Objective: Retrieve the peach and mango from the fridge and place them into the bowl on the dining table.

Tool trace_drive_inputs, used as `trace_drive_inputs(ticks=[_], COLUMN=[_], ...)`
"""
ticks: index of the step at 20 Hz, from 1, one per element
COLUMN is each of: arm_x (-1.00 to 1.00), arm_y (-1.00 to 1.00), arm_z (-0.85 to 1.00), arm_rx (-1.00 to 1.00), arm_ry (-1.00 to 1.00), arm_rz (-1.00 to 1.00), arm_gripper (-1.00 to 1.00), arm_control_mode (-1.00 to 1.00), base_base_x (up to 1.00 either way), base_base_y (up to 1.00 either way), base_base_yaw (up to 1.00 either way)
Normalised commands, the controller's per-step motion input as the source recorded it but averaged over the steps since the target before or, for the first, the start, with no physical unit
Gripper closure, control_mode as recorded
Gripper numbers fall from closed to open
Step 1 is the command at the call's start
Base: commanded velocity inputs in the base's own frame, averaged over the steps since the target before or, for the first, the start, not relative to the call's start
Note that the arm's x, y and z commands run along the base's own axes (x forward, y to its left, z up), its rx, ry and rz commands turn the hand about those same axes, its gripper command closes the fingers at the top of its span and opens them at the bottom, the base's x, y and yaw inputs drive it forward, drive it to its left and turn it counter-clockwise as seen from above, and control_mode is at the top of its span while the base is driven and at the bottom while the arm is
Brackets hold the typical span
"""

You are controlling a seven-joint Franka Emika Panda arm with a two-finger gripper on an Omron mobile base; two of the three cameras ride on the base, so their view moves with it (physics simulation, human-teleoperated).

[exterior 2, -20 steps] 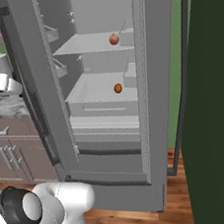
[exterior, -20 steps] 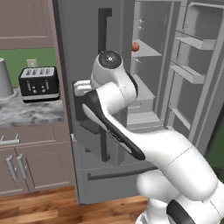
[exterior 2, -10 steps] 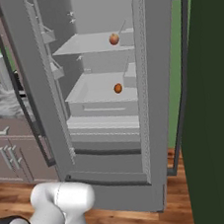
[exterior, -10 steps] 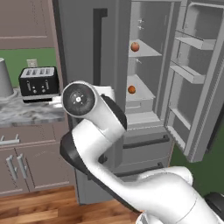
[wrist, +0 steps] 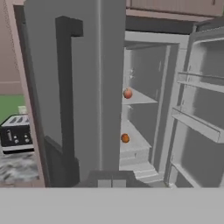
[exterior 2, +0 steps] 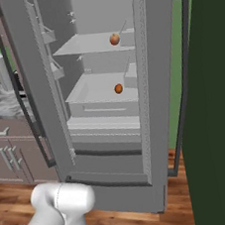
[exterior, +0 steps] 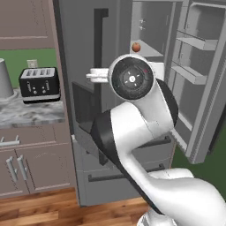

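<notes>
the fridge's [exterior 2: 101, 86] right half stands open, while its partly open left door [wrist: 70, 96] blocks the approach.

Fridge [exterior 2: 151, 129] seen open. Reddish fruit [exterior 2: 114, 39] carried on upper shelf [exterior 2: 86, 45], near right edge. Orange fruit [exterior 2: 118, 88] carried on lower shelf [exterior 2: 94, 91], near right edge. Toaster [exterior: 39, 84] carried on worktop [exterior: 26, 115], near back edge.

No readable text, labels, brands, numbers or signs anywhere: none on the grey fridge [exterior 2: 101, 86], none on the black toaster [exterior: 39, 84], its small front controls too blurred to make out.
</notes>
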Motion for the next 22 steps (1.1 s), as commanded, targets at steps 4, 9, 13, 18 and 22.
trace_drive_inputs(ticks=[4, 9, 13, 18, 22], arm_x=[-0.24, -0.34, -0.31, -0.21, 0.03], arm_y=[-1.00, -0.56, -0.46, -0.69, -0.72], arm_z=[0.11, -0.31, -0.51, -0.44, -0.49], arm_rx=[0.13, 0.06, 0.05, 0.09, 0.18], arm_ry=[0.03, 0.09, 0.04, 0.09, 0.22], arm_rz=[0.00, 0.00, 0.08, 0.23, 0.35], arm_gripper=[1.00, 1.00, 1.00, 1.00, 1.00], arm_control_mode=[-1.00, -1.00, -1.00, -1.00, -1.00], base_base_x=[0.00, 0.00, 0.00, 0.00, 0.00], base_base_y=[0.00, 0.00, 0.00, 0.00, 0.00], base_base_yaw=[0.00, 0.00, 0.00, 0.00, 0.00])
